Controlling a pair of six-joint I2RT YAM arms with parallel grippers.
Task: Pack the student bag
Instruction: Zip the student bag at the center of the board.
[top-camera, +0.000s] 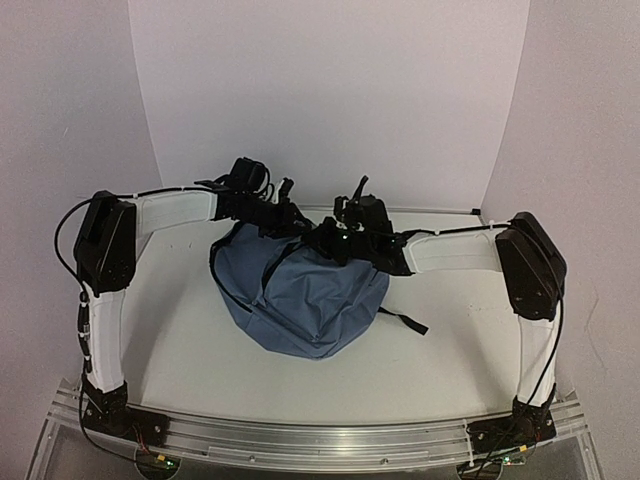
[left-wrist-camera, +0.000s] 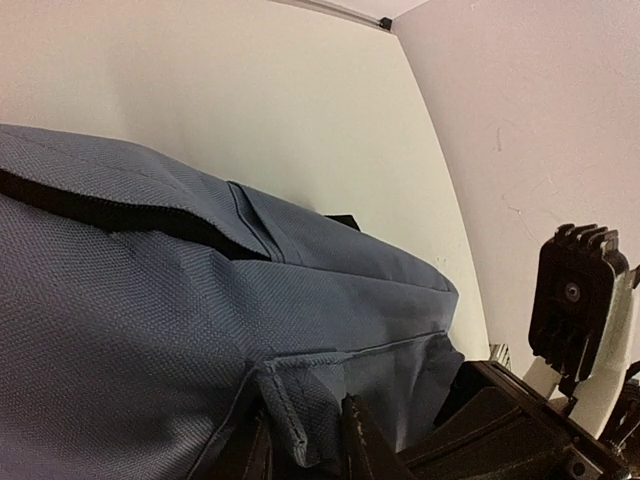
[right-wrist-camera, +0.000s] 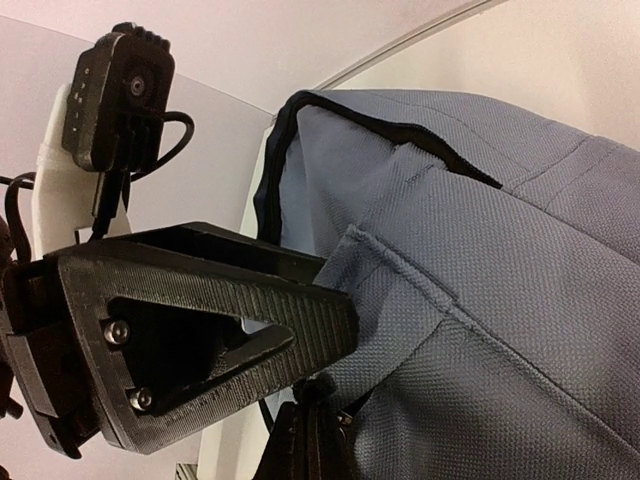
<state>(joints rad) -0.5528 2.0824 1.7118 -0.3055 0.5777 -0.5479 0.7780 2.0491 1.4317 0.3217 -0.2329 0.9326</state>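
Student bag (top-camera: 305, 295) is lying slumped in the middle of the counter (top-camera: 180, 340), toward the back wall and between the two arms. On the left side, the left arm (top-camera: 170, 210) is reaching in over the bag's upper edge. Its jaws are standing narrow, closing around a raised fold of blue cloth (left-wrist-camera: 300, 415) below the black zipper line (left-wrist-camera: 110, 210). The cloth is sagging and creasing around the jaws, so the bag is looking soft, light and floppy. It is likely to stretch and droop rather than lift as one piece, and the seams and zipper edge are probably offering the firmest hold. On the right side, the right arm (top-camera: 450, 250) is coming in close beside the left one. Its jaws are pressed fully together against the cloth, and I cannot tell whether they are trapping any of it.
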